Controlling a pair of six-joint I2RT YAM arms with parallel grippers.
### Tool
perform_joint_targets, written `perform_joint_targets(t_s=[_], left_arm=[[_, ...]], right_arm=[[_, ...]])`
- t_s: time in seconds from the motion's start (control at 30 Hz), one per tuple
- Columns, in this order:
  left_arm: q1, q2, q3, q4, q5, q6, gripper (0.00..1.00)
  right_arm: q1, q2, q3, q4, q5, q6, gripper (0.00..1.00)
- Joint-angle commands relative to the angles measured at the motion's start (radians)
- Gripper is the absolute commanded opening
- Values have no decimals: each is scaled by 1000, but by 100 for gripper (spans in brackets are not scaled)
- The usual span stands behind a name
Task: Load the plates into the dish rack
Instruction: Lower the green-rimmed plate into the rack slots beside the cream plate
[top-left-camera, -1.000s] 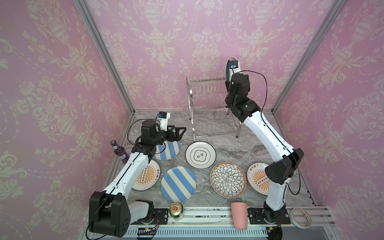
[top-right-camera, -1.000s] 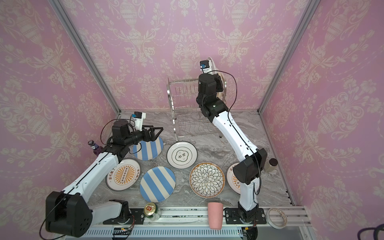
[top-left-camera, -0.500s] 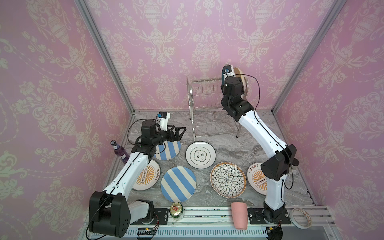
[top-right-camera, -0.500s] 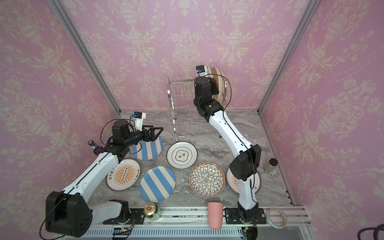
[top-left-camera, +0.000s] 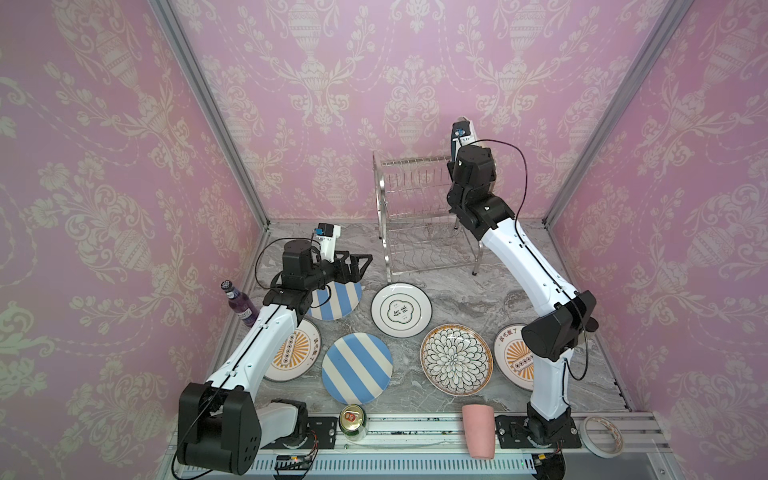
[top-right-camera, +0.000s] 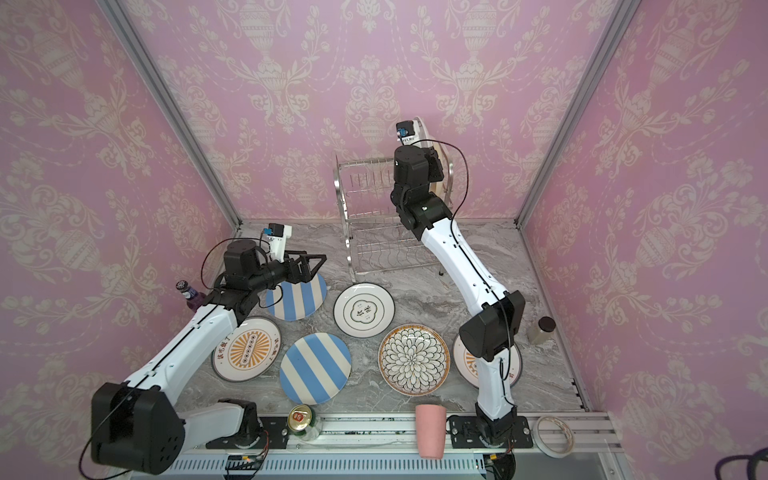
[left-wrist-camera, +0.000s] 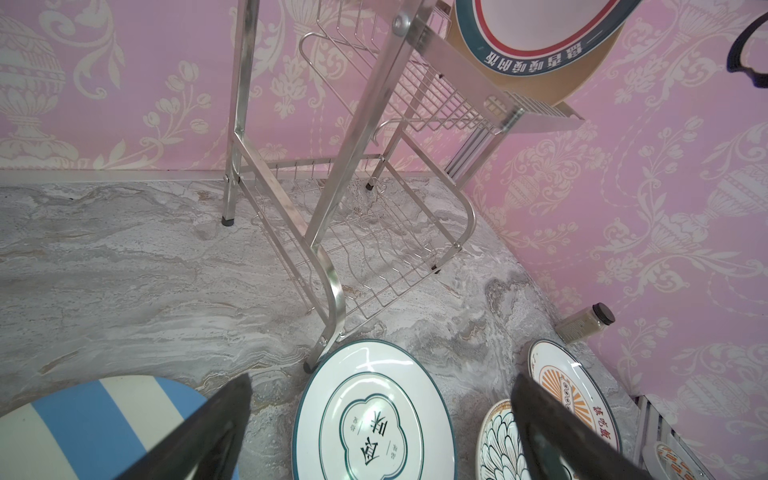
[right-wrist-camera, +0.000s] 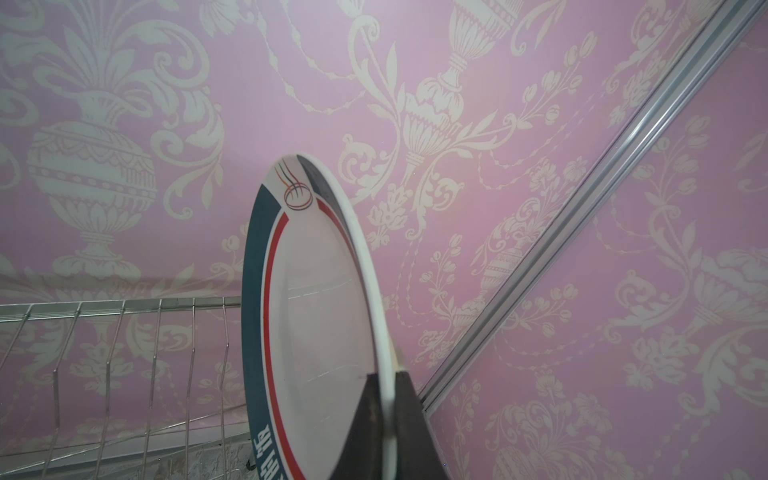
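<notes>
Your teal-rimmed plate (right-wrist-camera: 307, 316) stands on edge in the middle of the right wrist view, above the right end of the dish rack (right-wrist-camera: 124, 332) and its top tier. You cannot tell from here whether it sits in a slot. The right gripper (right-wrist-camera: 385, 380) is clamped on its rim at the lower edge of that frame. In the left wrist view a tan plate (left-wrist-camera: 590, 75) shows just behind it, at upper right.

In a top view the rack stands at centre back on the marble table (top-left-camera: 478, 299). Six plates lie flat in front of it: two striped plates (top-left-camera: 336, 297) (top-left-camera: 356, 368), the cloud plate (top-left-camera: 401, 309), the petal plate (top-left-camera: 456, 359) and two sunburst plates (top-left-camera: 291, 351) (top-left-camera: 513, 353).

Left of centre, your left gripper (top-left-camera: 357, 266) hovers over the farther striped plate, jaws apart and empty.
</notes>
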Motion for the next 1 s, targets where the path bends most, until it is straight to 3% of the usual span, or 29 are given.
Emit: perform_joint_targets(t_s=[0.0, 0.97], left_arm=[[-6, 0, -10, -9, -7, 27, 99], [-5, -11, -15, -30, -17, 39, 99]], right_arm=[[-4, 5, 35, 71, 20, -21, 0], [-45, 16, -48, 2, -17, 112, 0]])
